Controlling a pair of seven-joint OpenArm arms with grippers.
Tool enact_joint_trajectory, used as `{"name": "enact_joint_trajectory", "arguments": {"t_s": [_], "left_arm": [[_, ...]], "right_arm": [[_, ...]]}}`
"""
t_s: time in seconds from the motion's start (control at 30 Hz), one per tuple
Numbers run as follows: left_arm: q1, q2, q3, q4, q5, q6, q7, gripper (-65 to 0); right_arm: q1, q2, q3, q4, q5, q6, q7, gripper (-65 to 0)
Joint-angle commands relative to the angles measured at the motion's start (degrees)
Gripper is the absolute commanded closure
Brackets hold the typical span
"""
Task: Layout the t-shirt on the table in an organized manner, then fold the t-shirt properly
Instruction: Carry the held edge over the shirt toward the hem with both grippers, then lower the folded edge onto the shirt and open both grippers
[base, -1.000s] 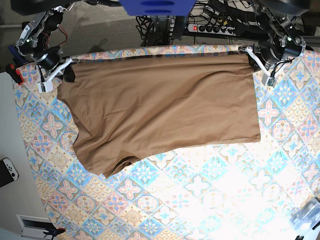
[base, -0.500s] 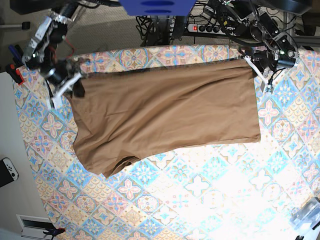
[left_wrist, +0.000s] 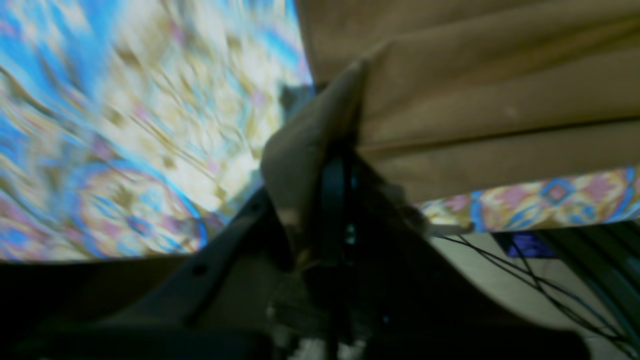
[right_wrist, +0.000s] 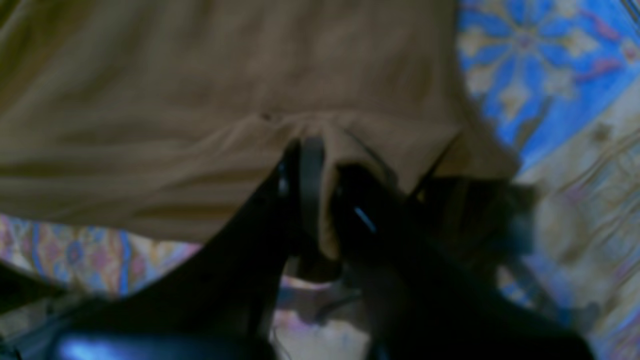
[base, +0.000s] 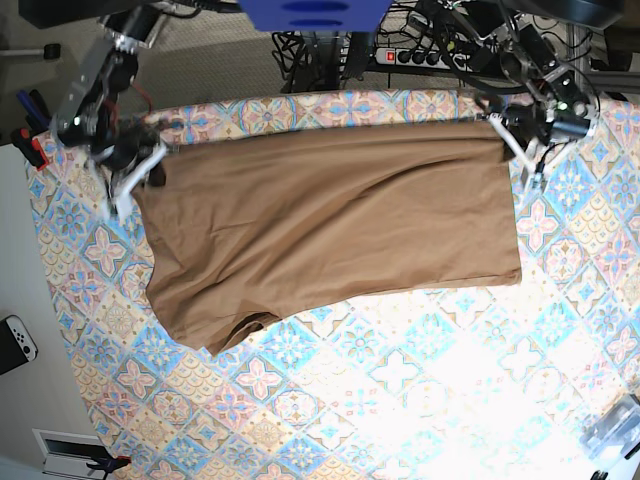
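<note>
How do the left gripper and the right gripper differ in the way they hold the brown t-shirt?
The left gripper pinches the straight corner of the plain brown fabric t-shirt, near the table's far edge. The right gripper pinches the opposite corner, lower in the base view, on the side where the cloth hangs uneven and wrinkled. Both have their jaws shut on the fabric.

1. One t-shirt (base: 330, 230), brown, that's the only garment.
2. One patterned table (base: 420, 390) under it.
3. My two grippers: left gripper (base: 515, 140), right gripper (base: 135, 170).
4. One power strip (base: 425, 57) behind.
</note>
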Motion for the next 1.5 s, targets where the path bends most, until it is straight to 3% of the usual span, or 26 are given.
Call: {"name": "enact_joint_trajectory", "arguments": {"t_s": [0.0,0.23,0.53,0.73,1.17,1.47], "left_arm": [[-0.3,-0.4,1.0,2.5,1.6,0.1,-0.4,0.0],[-0.7,2.9,3.9,3.8,15.6,0.1,-0.4,0.0],[-4.5,3.1,4.0,3.8,19.5,0.1,-0.4,0.0],[-6.1,3.3,9.2,3.8,25.9,0.1,-0.4,0.0],[-6.1,5.0,10.3,3.3,26.8,0.1,-6.4,0.0],[-6.2,4.9,10.2,-6.6,26.4,0.1,-13.3,0.0]], "right_arm": [[1.9,0.9,0.1,1.3,1.1,0.1,2.4,0.0],[2.4,0.9,-1.4,1.1,1.0,0.1,2.5,0.0],[2.5,0.9,-4.2,0.8,0.8,0.0,5.1,0.0],[5.3,0.9,-7.9,0.7,-5.9,-0.1,7.4,0.0],[8.6,0.9,-10.2,-3.7,-6.0,-0.1,9.5,0.0],[8.6,0.9,-10.2,-8.7,-6.1,-0.1,9.5,0.0]]}}
